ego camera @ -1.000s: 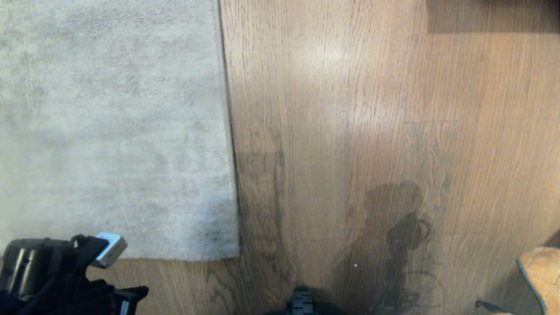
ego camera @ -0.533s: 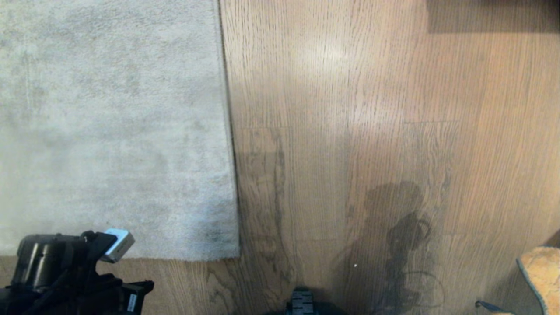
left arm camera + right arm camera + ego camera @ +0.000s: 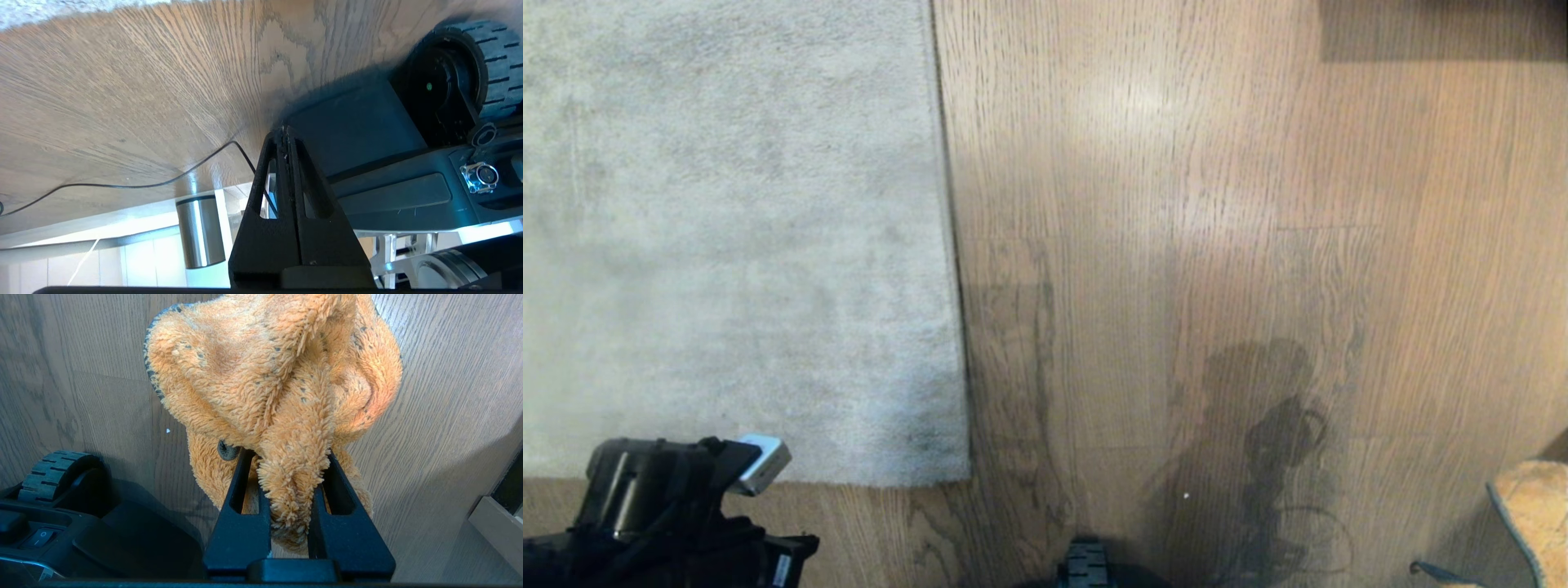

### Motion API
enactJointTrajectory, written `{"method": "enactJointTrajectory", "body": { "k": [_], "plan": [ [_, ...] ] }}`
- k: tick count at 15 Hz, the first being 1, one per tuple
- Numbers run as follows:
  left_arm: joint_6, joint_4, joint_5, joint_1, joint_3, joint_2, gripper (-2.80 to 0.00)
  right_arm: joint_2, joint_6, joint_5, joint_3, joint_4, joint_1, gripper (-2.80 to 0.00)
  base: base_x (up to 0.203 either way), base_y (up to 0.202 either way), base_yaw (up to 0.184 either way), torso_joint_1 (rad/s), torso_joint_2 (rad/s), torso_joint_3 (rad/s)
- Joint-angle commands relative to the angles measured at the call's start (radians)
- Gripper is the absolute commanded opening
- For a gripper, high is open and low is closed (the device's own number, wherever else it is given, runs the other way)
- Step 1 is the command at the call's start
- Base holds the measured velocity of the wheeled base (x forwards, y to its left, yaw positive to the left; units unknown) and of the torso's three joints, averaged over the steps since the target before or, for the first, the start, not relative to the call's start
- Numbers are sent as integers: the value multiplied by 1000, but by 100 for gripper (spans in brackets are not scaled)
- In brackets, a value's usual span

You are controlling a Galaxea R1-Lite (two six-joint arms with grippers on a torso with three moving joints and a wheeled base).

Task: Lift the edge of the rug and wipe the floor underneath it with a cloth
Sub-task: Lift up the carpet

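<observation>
While the right gripper (image 3: 288, 473) has its jaws clenched on a bunched fold of the cloth (image 3: 269, 375), the rest of the rag bulges out beyond the jaw tips, above the floor (image 3: 1176, 204). Low at the robot's left, the left gripper (image 3: 286, 132) has its jaws pressed together, empty, near the rug edge (image 3: 849, 480), which lies flat.

The cloth (image 3: 1534, 510) is cut off by the head view's right edge.
</observation>
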Motion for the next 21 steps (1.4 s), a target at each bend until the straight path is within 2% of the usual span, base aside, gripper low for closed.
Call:
{"method": "enactJointTrajectory", "body": {
  "k": [1,3,7,13,16,21],
  "plan": [
    [0,-4,-1,-7,-3,21,-280,1,-1,2,0,0,0,-280,0,0,0,0,0,0],
    [0,-30,-1,-9,-3,44,-280,1,-1,1,0,0,1,-280,0,0,0,0,0,0],
    [-1,-177,1,-10,16,120,-280,1,-1,0,0,0,0,-280,0,0,0,0,0,0],
    [-2,-183,0,-25,3,130,-280,1,0,2,0,0,0,-280,0,0,0,0,0,0],
    [-30,-191,1,-55,-9,134,-280,1,-1,0,0,0,2,-280,0,0,0,0,0,0],
    [-103,-299,2,-128,-51,186,-280,1,0,0,0,0,0,-280,0,0,0,0,0,0]
  ]
}}
